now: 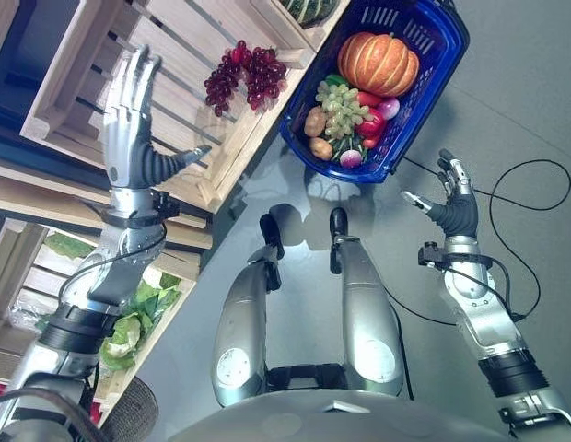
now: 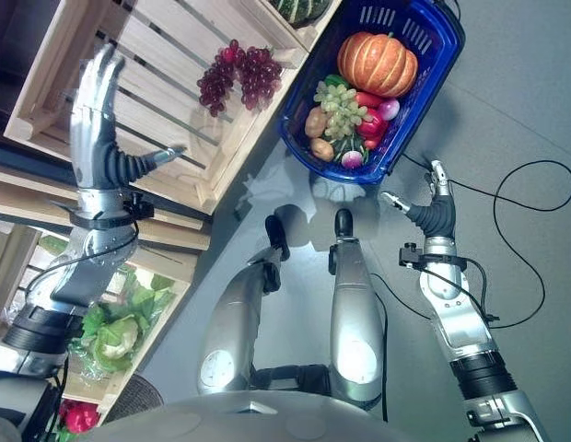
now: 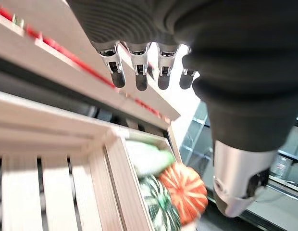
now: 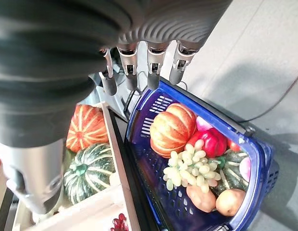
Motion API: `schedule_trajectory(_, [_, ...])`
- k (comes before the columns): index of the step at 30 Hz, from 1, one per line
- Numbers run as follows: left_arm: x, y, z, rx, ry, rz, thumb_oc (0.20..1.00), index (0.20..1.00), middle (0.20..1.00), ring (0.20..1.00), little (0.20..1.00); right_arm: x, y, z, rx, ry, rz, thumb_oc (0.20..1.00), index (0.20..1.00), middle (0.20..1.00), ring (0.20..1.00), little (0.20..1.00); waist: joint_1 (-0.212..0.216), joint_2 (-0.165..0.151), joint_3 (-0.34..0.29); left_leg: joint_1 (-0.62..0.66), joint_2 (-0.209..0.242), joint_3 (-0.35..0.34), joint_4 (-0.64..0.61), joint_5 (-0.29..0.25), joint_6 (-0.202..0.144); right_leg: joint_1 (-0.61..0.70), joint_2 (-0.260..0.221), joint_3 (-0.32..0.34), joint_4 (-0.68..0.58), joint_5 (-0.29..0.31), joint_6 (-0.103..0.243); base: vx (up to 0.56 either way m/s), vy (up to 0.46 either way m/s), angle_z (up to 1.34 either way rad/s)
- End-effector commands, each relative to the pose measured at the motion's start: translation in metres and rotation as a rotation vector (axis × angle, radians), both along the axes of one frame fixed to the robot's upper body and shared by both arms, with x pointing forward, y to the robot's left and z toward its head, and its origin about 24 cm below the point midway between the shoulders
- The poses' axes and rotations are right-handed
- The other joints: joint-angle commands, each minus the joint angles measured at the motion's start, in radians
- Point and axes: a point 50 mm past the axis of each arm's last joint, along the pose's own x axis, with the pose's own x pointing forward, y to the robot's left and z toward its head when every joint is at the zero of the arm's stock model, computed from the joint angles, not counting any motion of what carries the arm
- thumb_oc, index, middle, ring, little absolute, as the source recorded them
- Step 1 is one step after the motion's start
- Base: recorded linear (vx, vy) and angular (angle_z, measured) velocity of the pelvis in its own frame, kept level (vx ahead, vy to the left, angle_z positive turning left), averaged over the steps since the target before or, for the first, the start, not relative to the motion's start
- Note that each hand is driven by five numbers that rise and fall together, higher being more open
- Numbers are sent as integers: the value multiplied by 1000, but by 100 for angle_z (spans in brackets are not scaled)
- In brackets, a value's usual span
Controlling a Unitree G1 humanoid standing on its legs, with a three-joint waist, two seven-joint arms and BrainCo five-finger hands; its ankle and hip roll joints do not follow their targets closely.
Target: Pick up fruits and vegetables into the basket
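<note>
A blue basket (image 1: 448,51) stands on the grey floor, holding an orange pumpkin (image 1: 378,63), green grapes (image 1: 340,108), potatoes (image 1: 315,122), red peppers and radishes. Dark red grapes (image 1: 246,75) lie in the wooden crate (image 1: 101,55) left of the basket. My left hand (image 1: 129,115) hovers open above that crate, left of the red grapes, fingers straight and holding nothing. My right hand (image 1: 453,198) is open and empty over the floor, below and right of the basket. An orange pumpkin (image 4: 85,127) and a green striped squash (image 4: 89,171) sit in the neighbouring crate.
Wooden shelving runs along the left, with a lower crate of leafy cabbages (image 1: 138,318). A wicker basket rim (image 1: 129,414) shows at the bottom left. Open grey floor (image 1: 534,101) lies right of the blue basket.
</note>
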Motion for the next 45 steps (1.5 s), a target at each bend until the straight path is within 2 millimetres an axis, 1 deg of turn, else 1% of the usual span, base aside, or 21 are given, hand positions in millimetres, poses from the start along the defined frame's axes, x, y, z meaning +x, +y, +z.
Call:
schedule_trajectory(1, [7,10,5,-44,-48,108,1000,1000,1000,1000,1000,-7,14,17,-86,-74,119,1000,1000,1000,1000,1000,-31,-11,-48,2,-25,45,101,-145,14,18,56,-35,-30,-30,21,18,31,-10])
schedule_trajectory(5, [26,11,9,-121,-23,170,1000,1000,1000,1000,1000,-2,30,21,-155,-62,231,1000,1000,1000,1000,1000,-50,-21,-48,-24,-13,55,123,-144,13,-11,72,-9,-2,-38,14,23,20,-12])
schedule_trajectory(8, [37,11,12,-130,-18,219,1000,1000,1000,1000,1000,1,40,24,-206,-70,300,1000,1000,1000,1000,1000,-60,-27,-48,-43,-5,62,134,-143,11,-32,82,3,13,-41,11,19,9,-16])
schedule_trajectory(14, [56,14,14,-211,64,231,1000,1000,1000,1000,1000,6,54,26,-272,-58,380,1000,1000,1000,1000,1000,-72,-40,-48,-92,6,69,164,-148,10,-80,95,17,44,-46,8,23,-8,-11])
schedule_trajectory(17, [65,13,11,-275,118,222,1000,1000,1000,1000,1000,10,58,26,-274,-46,391,1000,1000,1000,1000,1000,-76,-43,-48,-112,8,72,173,-149,11,-102,100,20,58,-50,6,0,0,0])
schedule_trajectory(20, [72,14,4,-354,171,221,1000,1000,1000,1000,1000,13,60,25,-267,-34,395,1000,1000,1000,1000,1000,-79,-46,-48,-131,8,73,183,-154,11,-121,103,21,69,-54,5,37,6,1])
schedule_trajectory(21, [73,14,-2,-364,192,236,1000,1000,1000,1000,1000,12,61,21,-266,-16,396,1000,1000,1000,1000,1000,-82,-48,-48,-117,6,62,198,-186,5,-106,104,25,86,-86,12,122,22,3])
schedule_trajectory(22, [76,19,-3,-389,207,261,1000,1000,1000,1000,1000,13,61,21,-269,-12,395,1000,1000,1000,1000,1000,-85,-50,-48,-127,8,64,204,-188,5,-116,105,26,93,-88,12,125,23,1])
schedule_trajectory(26, [81,28,-5,-439,222,315,1000,1000,1000,1000,1000,14,60,21,-270,-7,391,1000,1000,1000,1000,1000,-90,-56,-48,-150,11,67,215,-192,6,-140,108,29,107,-91,12,38,3,-2])
schedule_trajectory(31, [84,48,0,-428,219,426,1000,1000,1000,1000,1000,13,55,20,-258,8,374,1000,1000,1000,1000,1000,-100,-62,-48,-181,14,69,231,-198,7,-176,112,31,132,-95,11,49,10,-2])
schedule_trajectory(36, [85,58,4,-436,208,476,1000,1000,1000,1000,1000,12,53,17,-255,16,365,1000,1000,1000,1000,1000,-105,-59,-48,-202,9,66,234,-200,8,-202,114,35,148,-100,9,33,14,-1])
schedule_trajectory(42, [87,66,26,-432,134,508,1000,1000,1000,1000,1000,12,54,17,-261,10,364,1000,1000,1000,1000,1000,-110,-57,-48,-228,7,63,241,-203,9,-236,115,36,167,-104,8,0,0,0])
schedule_trajectory(45, [89,65,32,-427,119,509,1000,1000,1000,1000,1000,13,55,17,-259,8,361,1000,1000,1000,1000,1000,-112,-56,-48,-232,7,65,240,-203,10,-242,115,36,168,-104,7,0,0,0])
